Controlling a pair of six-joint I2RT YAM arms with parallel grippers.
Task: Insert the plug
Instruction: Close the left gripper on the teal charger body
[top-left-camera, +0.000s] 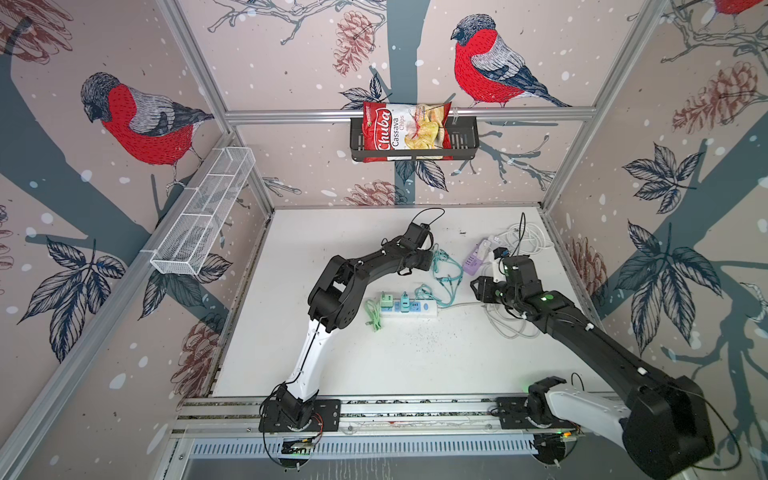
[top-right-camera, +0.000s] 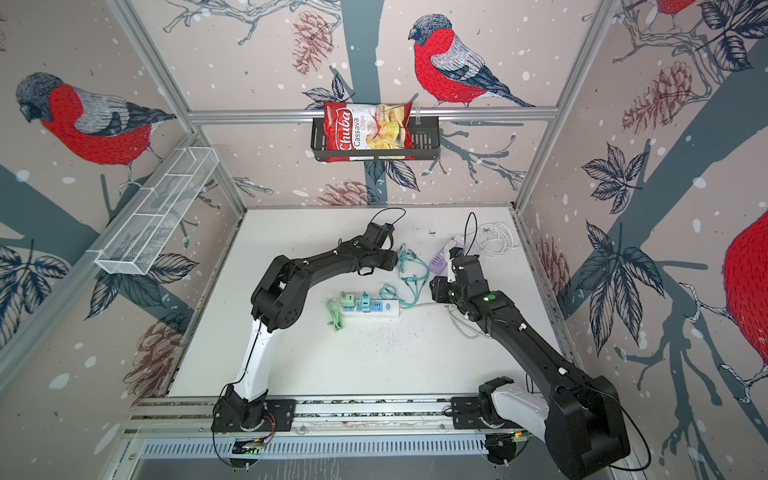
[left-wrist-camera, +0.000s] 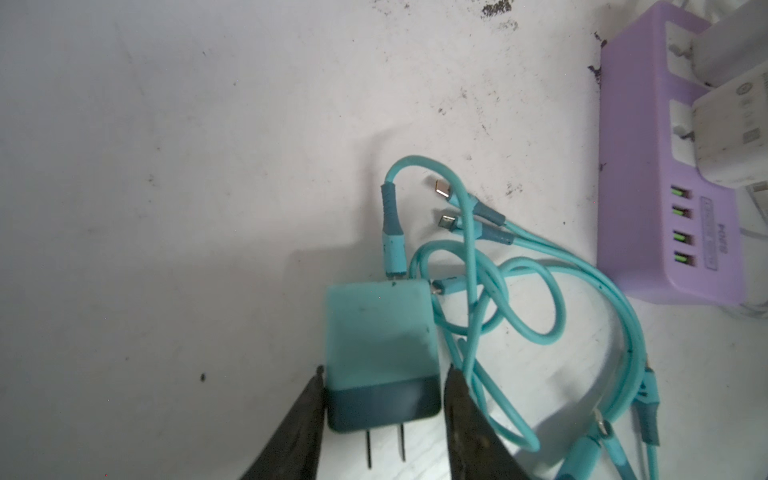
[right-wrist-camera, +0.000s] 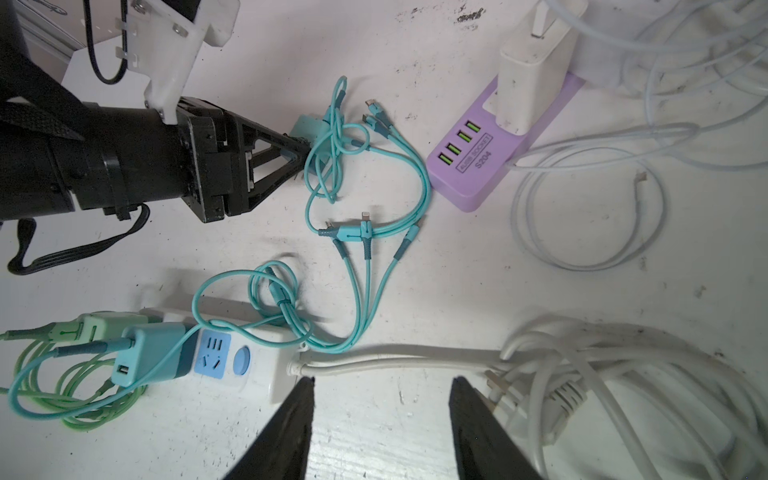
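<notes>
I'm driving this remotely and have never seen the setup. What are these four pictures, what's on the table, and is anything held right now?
A left arm and a right arm stand at a white table. Both top views look down from overhead; each wrist view looks out along one arm's gripper. On the table: a white power strip with two chargers plugged in, a purple power strip, white cables, and a loose teal charger amid tangled teal cables. The left gripper has its jaws either side of that teal charger; whether it pinches it I cannot tell. The right gripper is open and empty.
</notes>
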